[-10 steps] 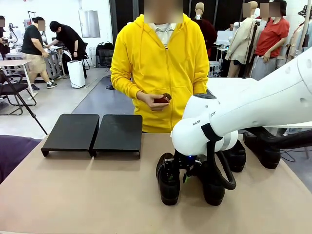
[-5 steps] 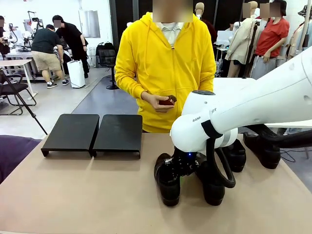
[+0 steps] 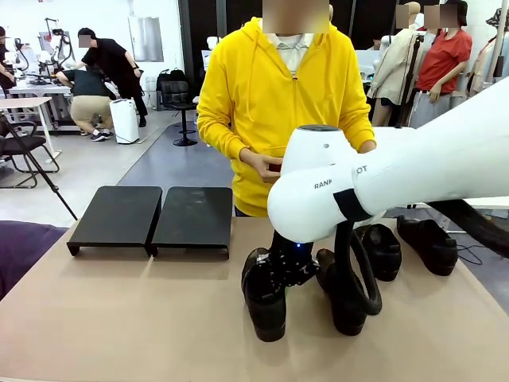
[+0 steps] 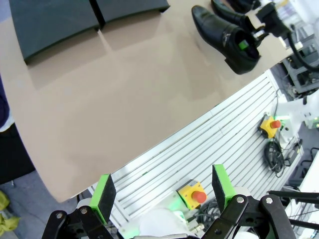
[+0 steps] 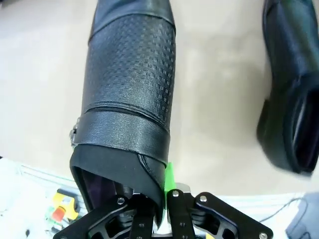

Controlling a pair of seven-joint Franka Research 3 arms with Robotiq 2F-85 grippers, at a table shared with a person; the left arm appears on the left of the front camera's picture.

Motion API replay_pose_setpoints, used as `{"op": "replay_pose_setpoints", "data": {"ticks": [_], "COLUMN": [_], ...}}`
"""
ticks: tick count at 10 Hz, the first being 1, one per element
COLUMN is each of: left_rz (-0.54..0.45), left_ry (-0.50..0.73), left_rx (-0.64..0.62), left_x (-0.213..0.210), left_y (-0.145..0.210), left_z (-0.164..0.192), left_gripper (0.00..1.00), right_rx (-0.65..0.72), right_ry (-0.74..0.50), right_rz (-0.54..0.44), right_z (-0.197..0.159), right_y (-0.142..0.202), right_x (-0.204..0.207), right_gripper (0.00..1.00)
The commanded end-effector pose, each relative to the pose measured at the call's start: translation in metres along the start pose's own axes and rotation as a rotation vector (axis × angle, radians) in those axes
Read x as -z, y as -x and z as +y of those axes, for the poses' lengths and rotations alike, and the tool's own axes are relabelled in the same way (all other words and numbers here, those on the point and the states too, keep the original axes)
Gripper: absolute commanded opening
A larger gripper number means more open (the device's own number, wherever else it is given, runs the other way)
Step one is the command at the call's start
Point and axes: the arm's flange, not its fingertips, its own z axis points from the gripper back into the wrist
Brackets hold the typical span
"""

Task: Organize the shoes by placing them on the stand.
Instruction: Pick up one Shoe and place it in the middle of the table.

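Right gripper (image 5: 160, 211) clamped shut on heel collar of one shoe (image 5: 130, 84), toe stretching away from fingers, near the stand (image 3: 151, 216), to its right, apart. Left gripper (image 4: 162, 190) wide open, empty.

Tan table (image 3: 119, 318) front & centre. Person in yellow hoodie (image 3: 278, 103) stands at table's far edge, zip done up. Beyond the table, far left: white floor unit (image 3: 125, 119), a standing person in black tee (image 3: 111, 60) near it, another person bent over (image 3: 83, 89) in khaki shorts. Black chair (image 3: 20, 147) off table's left, purple cloth (image 3: 20, 247) just beside table's left edge. Beyond table's right end: mannequin in red tee (image 3: 445, 56). Below table's near edge, on left wrist cam: white slatted frame (image 4: 209, 144), yellow box w/ red button (image 4: 187, 190), second yellow box (image 4: 269, 124) near cables.
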Motion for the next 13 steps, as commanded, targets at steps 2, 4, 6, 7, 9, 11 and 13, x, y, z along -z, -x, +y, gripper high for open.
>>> {"op": "replay_pose_setpoints", "data": {"ticks": [2,4,6,7,9,11,13], "left_rz": [-0.004,-0.004,-0.004,-0.004,-0.004,-0.004,-0.004], "left_ry": [0.012,0.012,0.012,0.012,0.012,0.012,0.012], "left_rx": [0.012,0.012,0.012,0.012,0.012,0.012,0.012], "left_x": [-0.002,-0.002,-0.002,-0.002,-0.002,-0.002,-0.002], "left_y": [0.001,0.001,0.001,0.001,0.001,0.001,0.001], "left_z": [0.001,0.001,0.001,0.001,0.001,0.001,0.001], "left_gripper": [1.0,1.0,1.0,1.0,1.0,1.0,1.0], "right_rx": [0.007,-0.034,0.005,0.033,0.084,0.08,0.072], "right_ry": [0.046,-0.052,-0.125,-0.138,-0.128,-0.099,-0.09], "right_rz": [-0.018,-0.047,-0.049,-0.06,-0.048,-0.011,0.009], "right_z": [0.048,0.088,0.125,0.131,0.134,0.136,0.137], "right_y": [0.048,0.03,0.007,0.0,-0.01,-0.01,-0.009], "right_x": [0.01,0.028,0.047,0.05,0.058,0.066,0.068], "right_gripper": [0.0,0.0,0.0,0.0,0.0,0.0,0.35]}}
